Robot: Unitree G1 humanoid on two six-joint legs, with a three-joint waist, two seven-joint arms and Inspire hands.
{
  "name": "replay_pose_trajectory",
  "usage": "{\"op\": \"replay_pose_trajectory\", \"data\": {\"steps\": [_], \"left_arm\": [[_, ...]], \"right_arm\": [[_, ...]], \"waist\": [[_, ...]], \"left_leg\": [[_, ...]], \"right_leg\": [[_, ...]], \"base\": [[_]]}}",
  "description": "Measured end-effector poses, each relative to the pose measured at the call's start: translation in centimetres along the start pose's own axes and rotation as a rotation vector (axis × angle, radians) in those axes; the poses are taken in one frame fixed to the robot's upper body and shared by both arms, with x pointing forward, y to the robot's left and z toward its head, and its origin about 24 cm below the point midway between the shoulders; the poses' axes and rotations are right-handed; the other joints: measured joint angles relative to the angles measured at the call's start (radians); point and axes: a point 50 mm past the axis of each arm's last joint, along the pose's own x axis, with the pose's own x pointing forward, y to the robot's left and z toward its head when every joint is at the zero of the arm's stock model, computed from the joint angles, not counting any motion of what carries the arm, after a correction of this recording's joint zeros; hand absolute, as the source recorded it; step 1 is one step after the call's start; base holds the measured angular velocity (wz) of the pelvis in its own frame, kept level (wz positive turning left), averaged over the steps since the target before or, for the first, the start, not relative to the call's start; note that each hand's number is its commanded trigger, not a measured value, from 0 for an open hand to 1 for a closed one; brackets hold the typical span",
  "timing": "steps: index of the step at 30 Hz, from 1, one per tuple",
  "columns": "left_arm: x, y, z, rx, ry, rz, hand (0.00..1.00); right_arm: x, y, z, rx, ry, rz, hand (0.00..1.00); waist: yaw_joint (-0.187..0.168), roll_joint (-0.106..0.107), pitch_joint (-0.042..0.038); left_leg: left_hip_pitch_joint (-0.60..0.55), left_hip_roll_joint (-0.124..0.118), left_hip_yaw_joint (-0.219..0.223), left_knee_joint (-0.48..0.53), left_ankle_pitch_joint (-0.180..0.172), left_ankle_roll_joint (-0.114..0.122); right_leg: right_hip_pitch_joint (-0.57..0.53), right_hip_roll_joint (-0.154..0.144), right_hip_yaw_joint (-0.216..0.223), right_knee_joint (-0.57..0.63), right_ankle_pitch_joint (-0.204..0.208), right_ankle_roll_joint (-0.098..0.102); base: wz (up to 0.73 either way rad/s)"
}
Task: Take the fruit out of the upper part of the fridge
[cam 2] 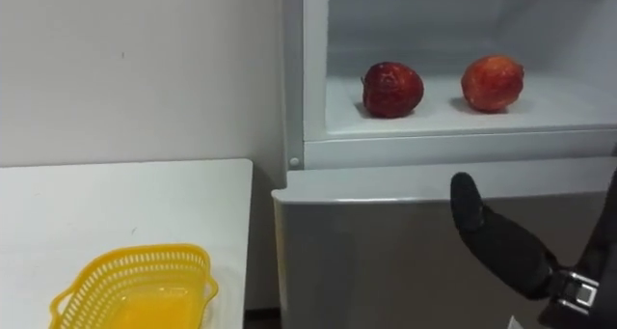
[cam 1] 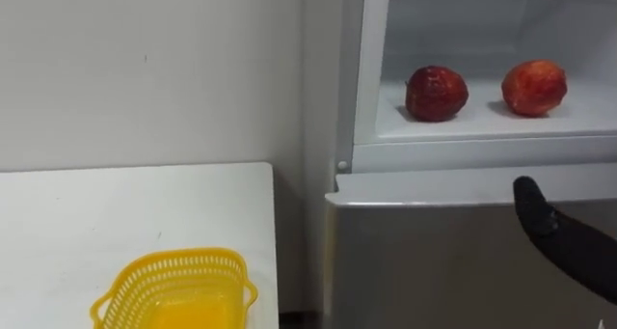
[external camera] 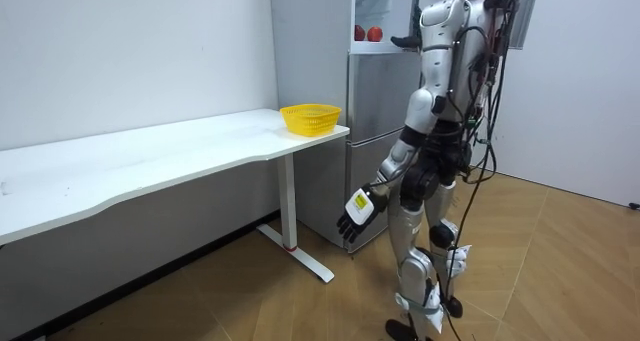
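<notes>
The upper fridge compartment stands open, and on its white shelf (cam 1: 482, 126) lie two red fruits side by side. The dark red fruit (cam 1: 436, 93) is on the left, the lighter red-orange fruit (cam 1: 533, 87) on the right. My right hand (cam 1: 551, 231) is black and raised before the closed lower door, below and slightly right of the lighter fruit. Its fingers are straight, pointing up, and hold nothing. In the room view my left hand (external camera: 355, 216) hangs beside my thigh with relaxed fingers, empty.
A yellow mesh basket (cam 1: 183, 261) sits empty on the white table (cam 1: 116, 204), near the edge by the fridge. The grey lower fridge door (cam 1: 434, 271) is closed. I stand on the wooden floor right at the fridge, the table on my left.
</notes>
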Motion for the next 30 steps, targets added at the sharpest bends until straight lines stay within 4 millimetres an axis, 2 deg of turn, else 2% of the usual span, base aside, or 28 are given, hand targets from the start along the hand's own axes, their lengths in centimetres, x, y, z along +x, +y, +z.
{"op": "replay_pose_trajectory", "data": {"steps": [4,8,10,13,17,24,28,30], "left_arm": [[0.1,0.4,0.1,0.016,-0.001,0.004,0.00],[0.3,0.6,0.5,0.041,0.003,0.012,0.00],[0.3,0.6,0.5,0.060,0.000,0.010,0.00],[0.3,0.8,0.5,0.093,-0.002,0.009,0.00],[0.2,0.9,0.1,0.130,0.026,0.003,0.00],[0.0,0.9,-1.2,0.192,0.094,-0.035,0.00],[0.0,0.9,-1.1,0.231,0.097,-0.060,0.00],[0.0,0.9,-0.7,0.244,0.081,-0.058,0.00]], "right_arm": [[0.9,0.3,0.4,0.002,-0.044,0.005,0.00],[1.6,0.9,-0.6,-0.034,-0.038,0.042,0.00],[2.1,1.5,-1.2,-0.044,-0.033,0.059,0.00],[2.5,2.0,-1.5,-0.055,-0.033,0.081,0.00],[2.8,2.5,-2.3,-0.091,-0.024,0.123,0.00],[4.1,3.3,-3.2,-0.125,-0.004,0.158,0.00],[4.8,3.8,-3.4,-0.127,-0.002,0.164,0.00],[5.3,4.0,-3.2,-0.111,-0.002,0.157,0.00]], "waist": [[0.002,-0.017,0.0087],[0.045,-0.036,0.0042],[0.054,-0.041,0.0029],[0.071,-0.042,0.0037],[0.104,-0.039,0.0055],[0.133,-0.041,0.0065],[0.137,-0.057,0.0122],[0.140,-0.062,0.0107]], "left_leg": [[-0.001,0.000,-0.023,0.005,0.000,0.000],[-0.004,-0.001,-0.025,0.007,0.001,0.000],[-0.003,-0.002,-0.033,0.009,0.001,0.000],[-0.001,-0.003,-0.054,0.010,0.001,0.000],[0.000,-0.003,-0.064,0.012,0.001,0.000],[-0.001,-0.003,-0.078,0.012,0.002,0.000],[-0.008,-0.003,-0.082,0.022,0.002,-0.001],[-0.018,-0.003,-0.085,0.029,0.002,-0.001]], "right_leg": [[0.007,-0.002,-0.031,-0.001,0.000,0.000],[0.013,-0.004,-0.039,0.000,0.000,0.000],[0.018,-0.006,-0.052,0.000,0.000,0.000],[0.030,-0.007,-0.075,-0.001,0.000,0.000],[0.035,-0.007,-0.077,-0.002,0.000,0.000],[0.037,-0.007,-0.090,-0.003,0.000,0.000],[0.033,-0.009,-0.101,-0.003,0.000,0.000],[0.030,-0.009,-0.103,-0.002,0.000,0.000]], "base": [[0.15],[0.03],[0.13],[0.19],[0.07],[0.03],[0.03],[0.03]]}}
